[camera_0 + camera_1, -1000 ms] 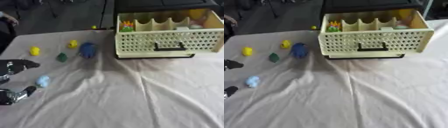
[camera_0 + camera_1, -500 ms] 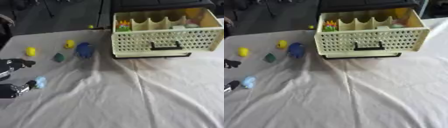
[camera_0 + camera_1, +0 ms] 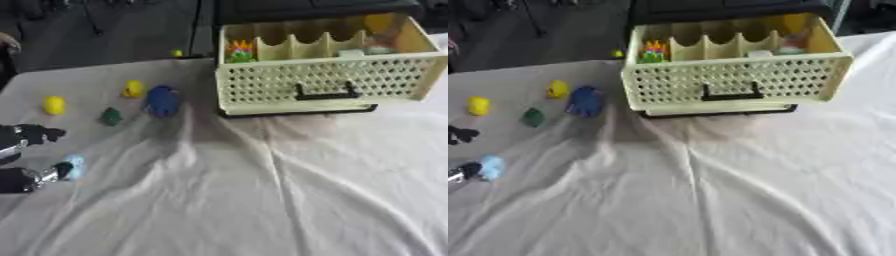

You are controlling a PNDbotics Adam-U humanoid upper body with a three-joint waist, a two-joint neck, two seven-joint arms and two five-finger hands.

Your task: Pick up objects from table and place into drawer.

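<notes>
The robot's left hand [image 3: 24,157] sat at the left edge of the cloth-covered table [image 3: 262,200], its thumb and fingers spread apart with a small light-blue object [image 3: 73,166] just at the tip of the lower finger; whether that finger touched the object could not be told, and nothing was pinched yet. The right hand showed in neither view. Farther up the cloth lay the other things to be collected: a yellow object [image 3: 54,105] near the left edge, a small dark-green object [image 3: 110,116] beside it, a second yellow object [image 3: 132,89] and a larger blue object [image 3: 161,100], the last two close together and just left of the drawer. The cream perforated drawer [image 3: 324,82] stood pulled out at the far right, its compartments partly filled with a few coloured items that were too blurred to name. The step in hand looked like the approach to a first pick, aimed at the light-blue object. The next move would call for the fingers to close around that object, then a lift and a long carry rightward across the wrinkled cloth to an open compartment.
</notes>
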